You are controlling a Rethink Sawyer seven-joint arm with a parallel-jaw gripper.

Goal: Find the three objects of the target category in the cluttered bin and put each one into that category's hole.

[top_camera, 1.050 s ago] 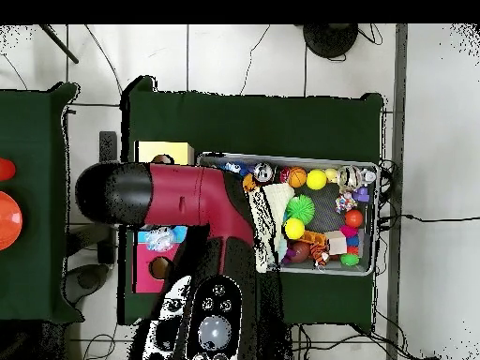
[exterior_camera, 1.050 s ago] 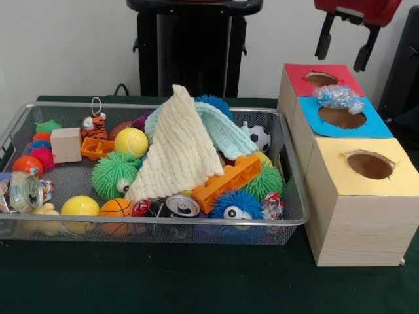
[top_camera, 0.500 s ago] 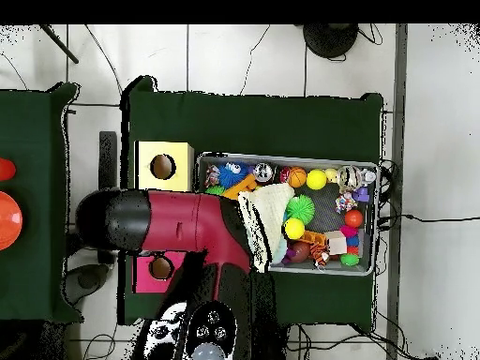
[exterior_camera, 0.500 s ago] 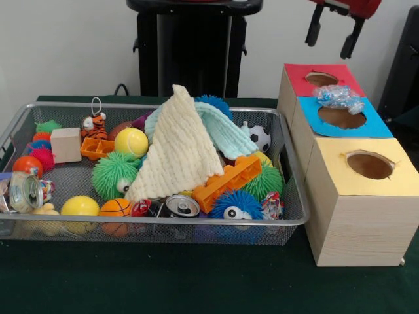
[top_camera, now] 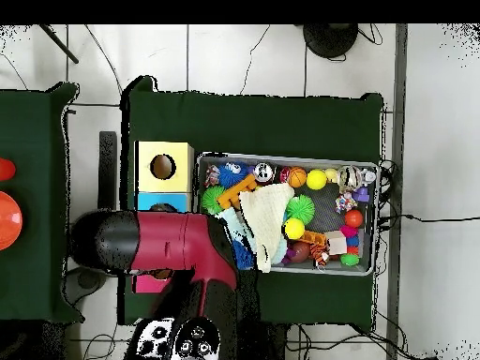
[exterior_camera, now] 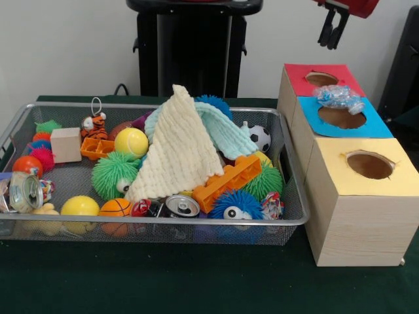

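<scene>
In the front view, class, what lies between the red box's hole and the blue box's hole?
A crumpled clear plastic wrapper lies between the red box's hole and the blue box's hole, shown in the front view.

The front camera is sitting low and close, facing the wire bin (exterior_camera: 150, 222) at centre and the boxes (exterior_camera: 357, 170) at right. The overhead camera is looking straight down from higher up, showing the same bin (top_camera: 375, 220) right of centre.

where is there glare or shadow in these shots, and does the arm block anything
Front view: even light, glare only on the silver drink can's top and the crinkled clear plastic wrapper; soft shadows inside the wire mesh bin. Overhead view: the red and black arm hides the red-topped box.
</scene>
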